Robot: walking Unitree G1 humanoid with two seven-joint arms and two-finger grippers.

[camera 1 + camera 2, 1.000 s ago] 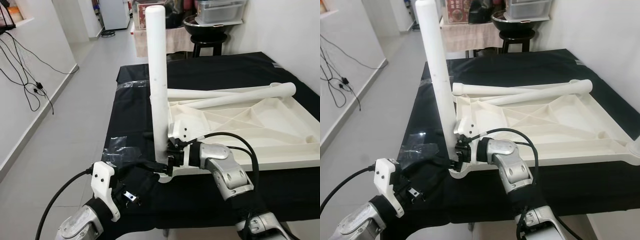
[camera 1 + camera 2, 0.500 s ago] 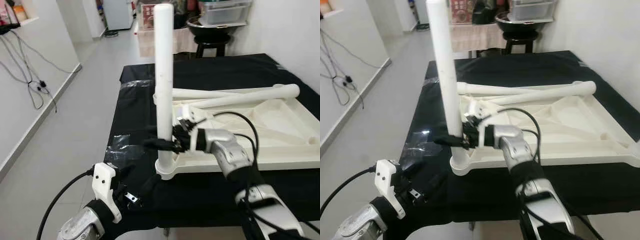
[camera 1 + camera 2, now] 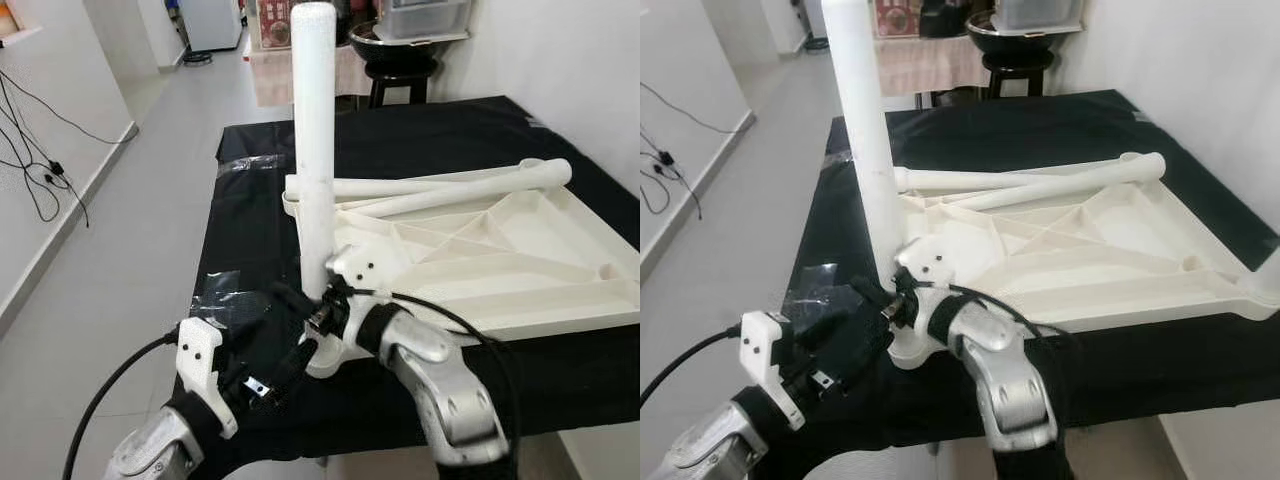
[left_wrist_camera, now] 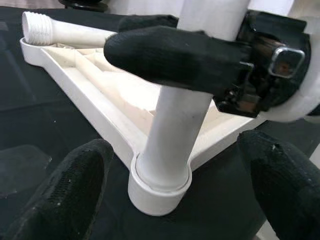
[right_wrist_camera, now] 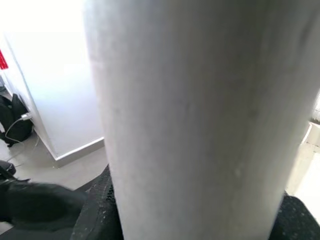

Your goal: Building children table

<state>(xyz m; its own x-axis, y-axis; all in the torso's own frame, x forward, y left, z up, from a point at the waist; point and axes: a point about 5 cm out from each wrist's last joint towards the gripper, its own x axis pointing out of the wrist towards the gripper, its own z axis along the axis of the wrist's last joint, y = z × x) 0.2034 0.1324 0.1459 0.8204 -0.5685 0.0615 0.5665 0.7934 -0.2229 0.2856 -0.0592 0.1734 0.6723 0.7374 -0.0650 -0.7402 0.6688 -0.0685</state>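
White plastic leg [image 3: 313, 150] standing upright in tabletop [image 3: 500, 270] corner socket; we are clamping right gripper [image 3: 322, 318] jaws low on it, left gripper [image 4: 165, 195] jaws apart nearby. Risk: cross-threading if tilted.

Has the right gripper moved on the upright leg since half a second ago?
Yes. The right gripper has turned around the upright leg, at nearly the same height.

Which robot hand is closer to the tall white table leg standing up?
Right. The right gripper is clamped around the leg low down; the left gripper sits open just short of its base.
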